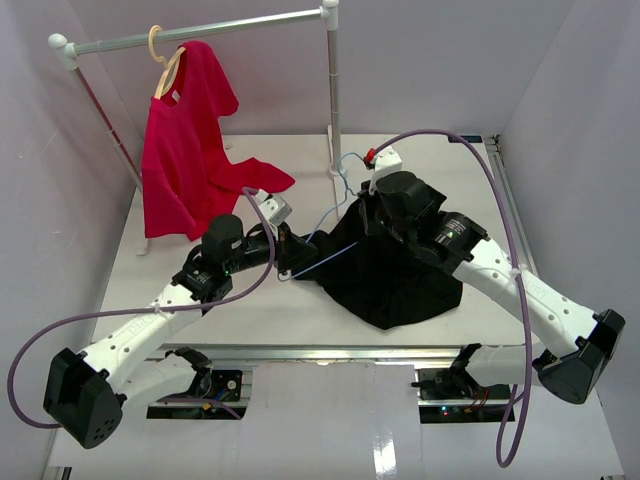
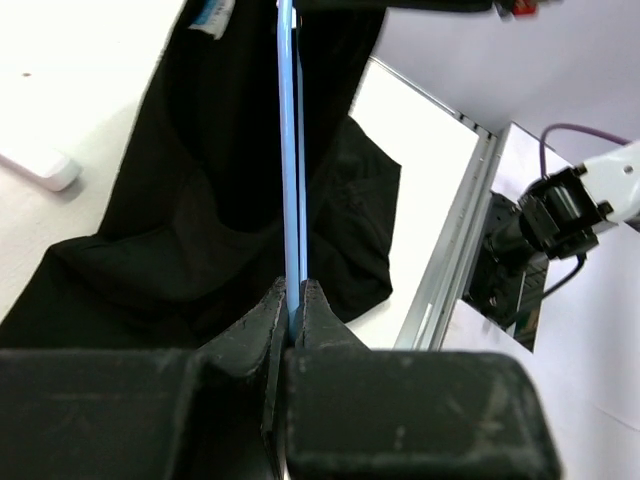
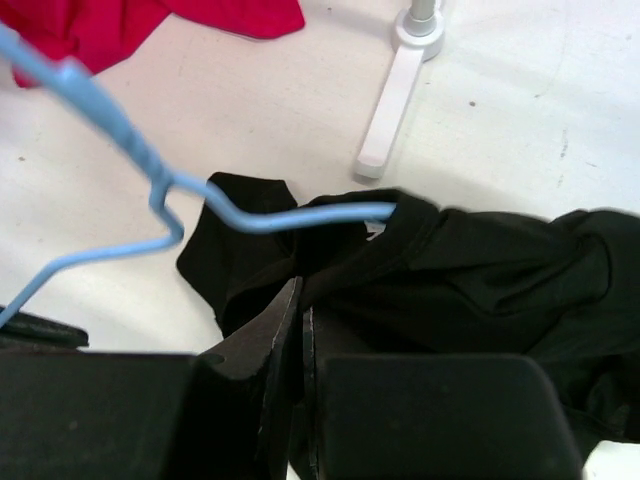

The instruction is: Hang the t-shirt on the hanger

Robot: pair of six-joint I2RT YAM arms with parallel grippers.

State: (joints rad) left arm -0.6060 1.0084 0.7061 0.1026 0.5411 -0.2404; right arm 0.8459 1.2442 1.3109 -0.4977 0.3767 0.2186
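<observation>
The left gripper (image 2: pixel 297 300) is clamping the hanger (image 2: pixel 290 150) steady while the right gripper (image 3: pixel 302 300) is pinching the t-shirt (image 3: pixel 480 270), held up off the counter (image 1: pixel 250 310), and should probably be drawing its collar gently along the wire.

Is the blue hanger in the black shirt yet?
Partly in. One arm of the hanger disappears into the shirt; its neck and other arm are outside.
</observation>
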